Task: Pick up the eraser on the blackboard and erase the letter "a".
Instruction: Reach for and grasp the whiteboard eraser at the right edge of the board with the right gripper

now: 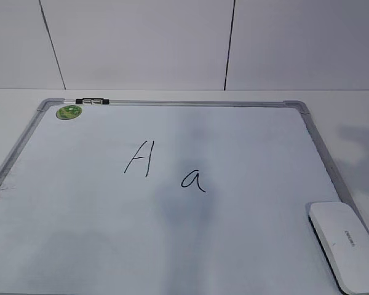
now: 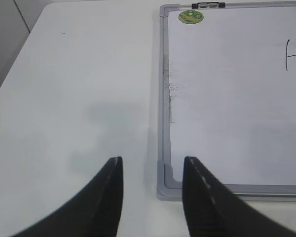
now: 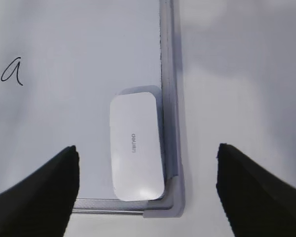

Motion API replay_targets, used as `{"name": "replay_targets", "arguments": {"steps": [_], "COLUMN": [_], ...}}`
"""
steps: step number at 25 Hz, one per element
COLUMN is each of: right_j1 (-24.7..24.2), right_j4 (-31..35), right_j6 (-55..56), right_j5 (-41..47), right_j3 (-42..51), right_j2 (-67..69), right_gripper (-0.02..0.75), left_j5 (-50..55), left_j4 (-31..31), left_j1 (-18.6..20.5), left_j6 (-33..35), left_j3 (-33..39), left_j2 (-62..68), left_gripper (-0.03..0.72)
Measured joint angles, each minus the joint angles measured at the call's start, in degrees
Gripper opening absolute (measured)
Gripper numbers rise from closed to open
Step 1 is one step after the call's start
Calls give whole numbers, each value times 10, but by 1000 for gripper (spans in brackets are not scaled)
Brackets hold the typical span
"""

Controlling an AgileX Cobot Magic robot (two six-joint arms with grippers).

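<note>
The blackboard [image 1: 246, 147] is a white dry-erase board with a grey frame, lying flat on the table. The small letter "a" [image 1: 194, 180] sits near its middle, right of a capital "A" [image 1: 139, 158]. The white eraser [image 1: 345, 243] lies in the board's near right corner. In the right wrist view the eraser [image 3: 136, 145] lies against the frame, and my right gripper [image 3: 147, 154] is open wide above it, apart from it; the "a" [image 3: 12, 70] shows at the left. My left gripper [image 2: 153, 163] is open and empty above the board's near left corner [image 2: 168, 182].
A green round sticker [image 1: 69, 112] and a black marker [image 1: 92, 101] sit at the board's far left corner. White table [image 2: 79, 89] surrounds the board. A grey wall [image 1: 172, 43] stands behind.
</note>
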Motion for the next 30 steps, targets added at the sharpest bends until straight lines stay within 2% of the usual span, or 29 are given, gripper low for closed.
{"name": "replay_targets", "arguments": {"steps": [7, 14, 25, 30], "right_j1": [0, 0, 0, 0], "right_j4": [45, 68, 71, 123], "right_j6": [1, -5, -62, -127], "right_j5": [49, 50, 94, 85], "right_j3": [-32, -33, -33, -34], "right_j2": [116, 172, 289, 333], "right_gripper": [667, 636, 633, 661], "left_j5": [0, 0, 0, 0], "left_j4": [0, 0, 0, 0], "left_j1": [0, 0, 0, 0], "left_j6": [0, 0, 0, 0], "left_j3": [0, 0, 0, 0], "left_j2": [0, 0, 0, 0], "left_gripper": [307, 307, 307, 307]}}
